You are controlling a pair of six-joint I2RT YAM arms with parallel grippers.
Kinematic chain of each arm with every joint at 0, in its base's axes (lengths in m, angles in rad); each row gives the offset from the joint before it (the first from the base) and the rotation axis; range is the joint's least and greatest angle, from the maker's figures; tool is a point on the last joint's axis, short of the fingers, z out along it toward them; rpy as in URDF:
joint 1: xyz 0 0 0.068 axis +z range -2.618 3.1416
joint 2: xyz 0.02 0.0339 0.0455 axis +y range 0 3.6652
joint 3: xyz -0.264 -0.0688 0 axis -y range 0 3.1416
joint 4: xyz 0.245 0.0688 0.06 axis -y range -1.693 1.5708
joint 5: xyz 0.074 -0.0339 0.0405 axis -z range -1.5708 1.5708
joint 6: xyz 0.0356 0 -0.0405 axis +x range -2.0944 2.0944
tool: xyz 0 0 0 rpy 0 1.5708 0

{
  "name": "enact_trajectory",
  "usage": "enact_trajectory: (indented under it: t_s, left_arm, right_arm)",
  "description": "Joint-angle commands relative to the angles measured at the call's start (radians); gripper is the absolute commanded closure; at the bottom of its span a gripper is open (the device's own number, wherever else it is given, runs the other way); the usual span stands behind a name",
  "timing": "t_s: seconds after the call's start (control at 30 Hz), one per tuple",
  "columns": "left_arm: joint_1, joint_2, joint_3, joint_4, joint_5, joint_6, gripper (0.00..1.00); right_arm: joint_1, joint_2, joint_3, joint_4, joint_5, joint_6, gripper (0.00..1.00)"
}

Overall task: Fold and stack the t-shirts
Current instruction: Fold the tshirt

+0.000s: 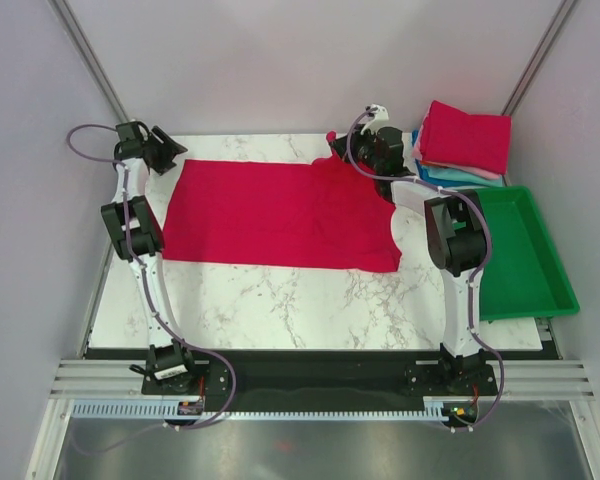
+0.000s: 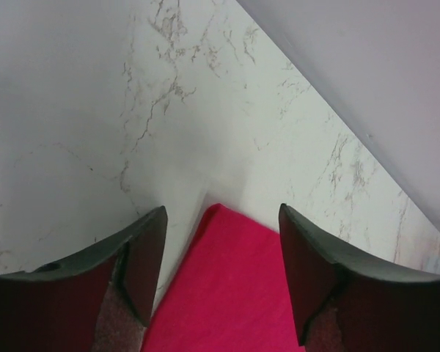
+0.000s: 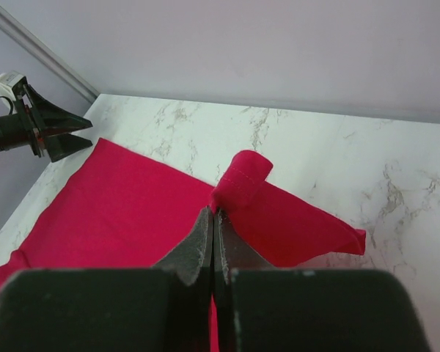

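Observation:
A crimson red t-shirt (image 1: 275, 213) lies spread across the middle of the marble table (image 1: 280, 295). My left gripper (image 1: 168, 152) is open at the shirt's far left corner; that corner (image 2: 231, 293) lies between the two fingers (image 2: 143, 253). My right gripper (image 1: 352, 150) is shut on a raised fold of the shirt's far right edge (image 3: 242, 180), lifted off the table. A stack of folded t-shirts (image 1: 464, 142) sits at the far right, with a red one on top and pink, teal and blue ones below.
A green plastic tray (image 1: 525, 255) stands at the right edge, next to the right arm. Grey walls close in the far and side edges of the table. Bare marble shows along the near side.

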Motion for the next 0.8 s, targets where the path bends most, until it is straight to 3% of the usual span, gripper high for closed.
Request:
enact_trajectory:
  t_s: [0.0,0.17,0.4,0.5,0.57,0.63,0.77]
  left_arm:
    - [-0.022,0.016,0.005,-0.003,-0.036,-0.067,0.34]
    - [-0.045,-0.01,-0.043,0.011,-0.043,-0.044,0.46]
    - [-0.057,-0.022,-0.077,0.017,-0.074,0.0,0.52]
    - [-0.057,-0.021,-0.077,0.025,-0.076,0.006,0.62]
    - [-0.057,-0.016,-0.075,0.029,-0.073,0.009,0.77]
    - [-0.056,-0.016,-0.075,0.034,-0.071,0.012,0.98]
    - [-0.056,-0.021,-0.074,0.048,-0.06,0.017,0.98]
  right_arm:
    - [0.002,-0.003,-0.016,0.082,0.004,-0.009,1.0]
    - [-0.004,0.009,-0.019,0.082,-0.002,0.0,1.0]
    - [-0.005,0.02,-0.019,0.09,-0.011,0.013,1.0]
    - [-0.007,0.02,-0.021,0.096,-0.013,0.02,1.0]
    - [-0.008,0.023,-0.022,0.096,-0.014,0.023,1.0]
    - [-0.008,0.026,-0.021,0.096,-0.014,0.025,1.0]
    - [-0.014,0.028,-0.021,0.088,-0.013,0.023,1.0]
